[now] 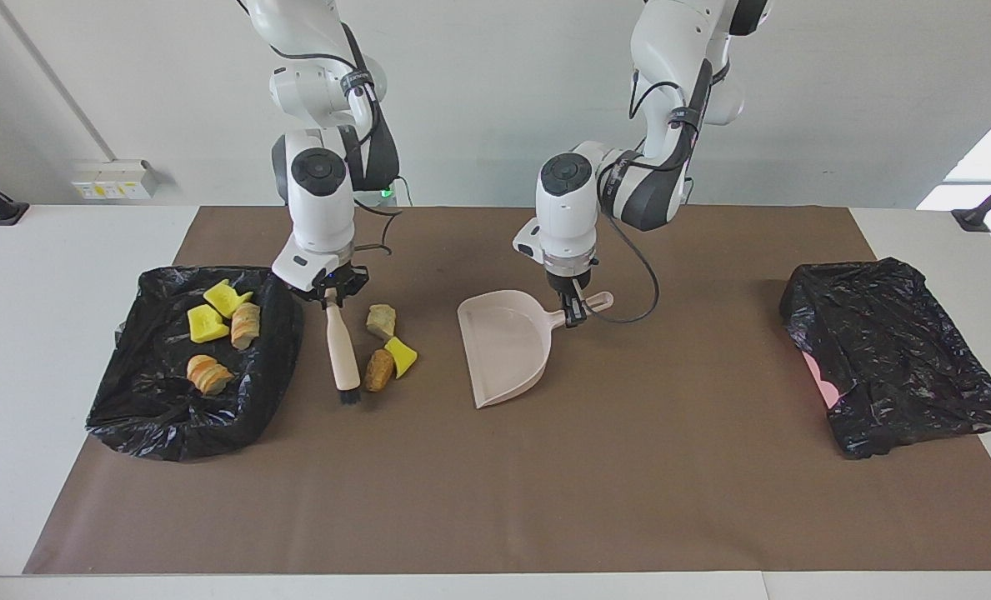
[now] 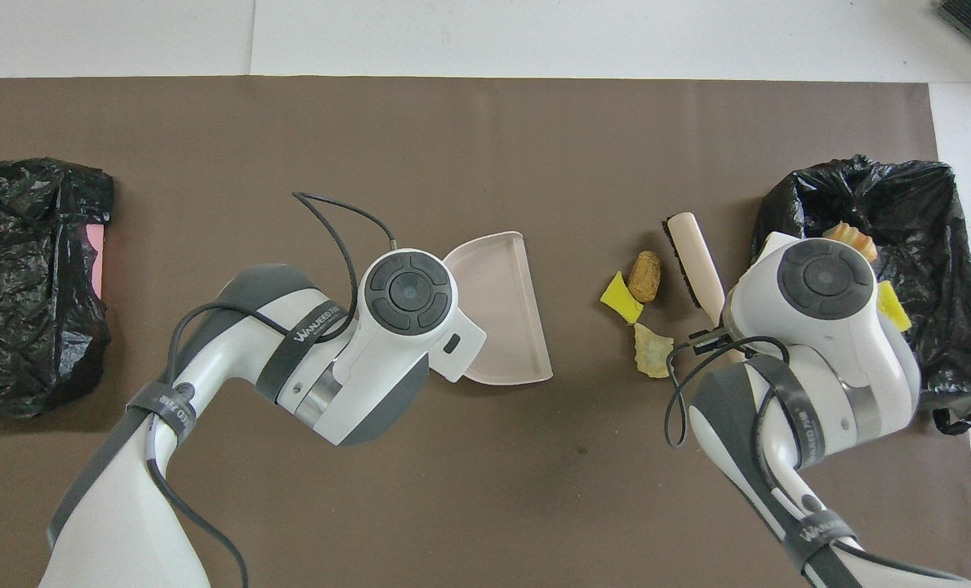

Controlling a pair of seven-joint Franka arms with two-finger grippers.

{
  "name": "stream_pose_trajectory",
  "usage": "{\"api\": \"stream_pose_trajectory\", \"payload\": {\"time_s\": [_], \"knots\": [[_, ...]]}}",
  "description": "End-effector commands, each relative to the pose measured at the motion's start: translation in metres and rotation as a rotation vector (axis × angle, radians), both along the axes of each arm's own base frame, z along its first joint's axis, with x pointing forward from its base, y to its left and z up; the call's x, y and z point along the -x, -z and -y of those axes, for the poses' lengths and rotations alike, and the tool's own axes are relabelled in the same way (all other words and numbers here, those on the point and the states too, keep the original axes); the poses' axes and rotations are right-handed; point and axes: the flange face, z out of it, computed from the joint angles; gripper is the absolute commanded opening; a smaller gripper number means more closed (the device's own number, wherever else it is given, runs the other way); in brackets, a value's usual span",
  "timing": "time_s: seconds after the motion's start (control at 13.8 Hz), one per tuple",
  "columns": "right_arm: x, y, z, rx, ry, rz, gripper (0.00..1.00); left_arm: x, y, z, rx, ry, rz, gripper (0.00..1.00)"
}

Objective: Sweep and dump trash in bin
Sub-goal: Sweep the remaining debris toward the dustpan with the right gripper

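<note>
right gripper (image 1: 329, 302): fingers pressed on handle of pale pink brush (image 1: 342, 357), black bristles at the low end, between lined bin and loose trash.
left gripper (image 1: 573, 313): fingers pinched on handle of pale pink dustpan (image 1: 503, 346), pan mouth turned toward the loose trash.
tan lump (image 1: 381, 321): just beside right fingers, toward the dustpan.
yellow chunk (image 1: 401, 356) and brown lump (image 1: 377, 369): touching each other, brown lump just beside brush head.
black-lined bin (image 1: 141, 408): beside right fingers, holding four pieces (image 1: 212, 327), yellow and tan.
second black bag (image 1: 895, 358): well apart from left fingers, at left arm's end of brown mat (image 1: 545, 500).
</note>
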Motion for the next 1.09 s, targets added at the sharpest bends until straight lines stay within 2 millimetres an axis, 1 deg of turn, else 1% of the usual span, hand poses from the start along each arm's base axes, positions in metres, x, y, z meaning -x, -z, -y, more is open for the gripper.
{"api": "stream_pose_trajectory", "payload": {"time_s": [0.0, 0.22, 0.36, 0.43, 0.58, 0.65, 0.72, 0.8, 0.87, 0.94, 1.01], "knots": [[-0.010, 0.013, -0.002, -0.006, -0.017, 0.033, 0.00, 0.012, 0.001, -0.008, -0.020, 0.022, 0.010, 0.00], [0.006, 0.019, -0.008, -0.030, -0.013, -0.002, 0.00, 0.021, 0.005, -0.013, -0.031, 0.024, -0.003, 0.00], [0.018, 0.028, -0.011, -0.065, 0.008, -0.041, 0.00, 0.024, 0.007, -0.015, -0.032, 0.019, -0.005, 0.00], [0.021, 0.031, -0.013, -0.080, 0.019, -0.050, 0.00, 0.024, 0.007, -0.015, -0.031, 0.018, -0.004, 0.00], [0.024, 0.036, -0.024, -0.129, 0.046, -0.069, 0.00, 0.023, 0.007, -0.016, -0.032, 0.016, -0.005, 0.00], [0.024, 0.038, -0.027, -0.144, 0.059, -0.073, 0.00, 0.024, 0.008, -0.016, -0.033, 0.013, -0.007, 0.00], [0.026, 0.041, -0.035, -0.151, 0.054, -0.080, 0.00, 0.024, 0.008, -0.016, -0.032, 0.013, -0.006, 0.00], [0.029, 0.044, -0.048, -0.157, 0.041, -0.088, 0.00, 0.024, 0.008, -0.017, -0.033, 0.012, -0.007, 0.00], [0.032, 0.050, -0.057, -0.166, 0.037, -0.102, 0.00, 0.024, 0.009, -0.017, -0.034, 0.012, -0.008, 0.00], [0.035, 0.056, -0.070, -0.180, 0.028, -0.117, 0.00, 0.025, 0.008, -0.017, -0.033, 0.009, -0.006, 0.00], [0.041, 0.060, -0.090, -0.200, 0.018, -0.128, 0.00, 0.026, 0.009, -0.018, -0.035, -0.002, -0.007, 0.00]]}}
